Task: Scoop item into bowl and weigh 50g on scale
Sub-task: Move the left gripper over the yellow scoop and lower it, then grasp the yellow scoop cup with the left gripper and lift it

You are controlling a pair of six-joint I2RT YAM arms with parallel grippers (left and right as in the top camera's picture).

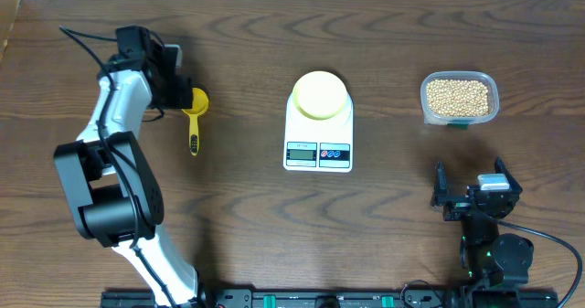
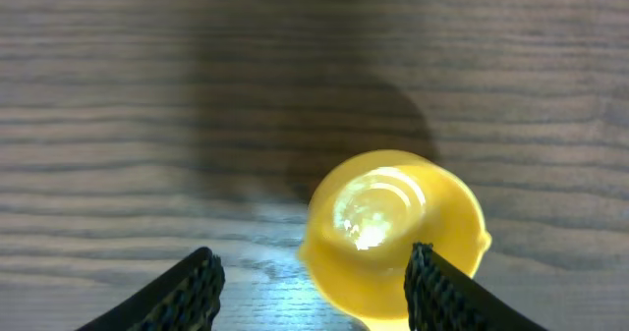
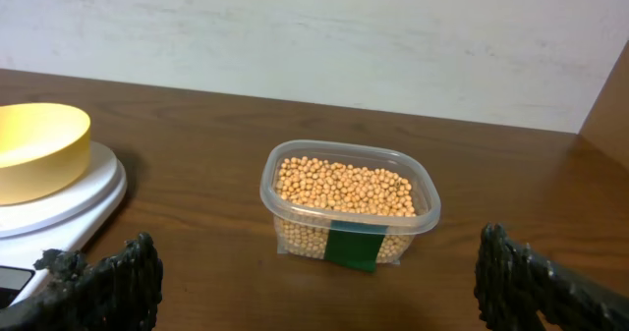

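Your left claw (image 2: 313,277) hangs with jaws apart, gripping nothing; the yellow scoop (image 2: 393,218) lies on the table (image 2: 147,95) just below it, its cup nearer one finger than the other. Your right claw (image 3: 319,272) is spread wide and empty. The beans (image 3: 344,186) sit in the clear container (image 3: 429,211) straight ahead of it, and the bowl (image 3: 34,149) rests on the scale (image 3: 74,208) ahead to its left.

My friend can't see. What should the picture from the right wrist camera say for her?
A clear plastic container full of small round tan beans sits on a dark wooden table straight ahead, framed by two black padded fingers spread wide apart. At the left edge, a pale yellow round bowl rests on a white scale.
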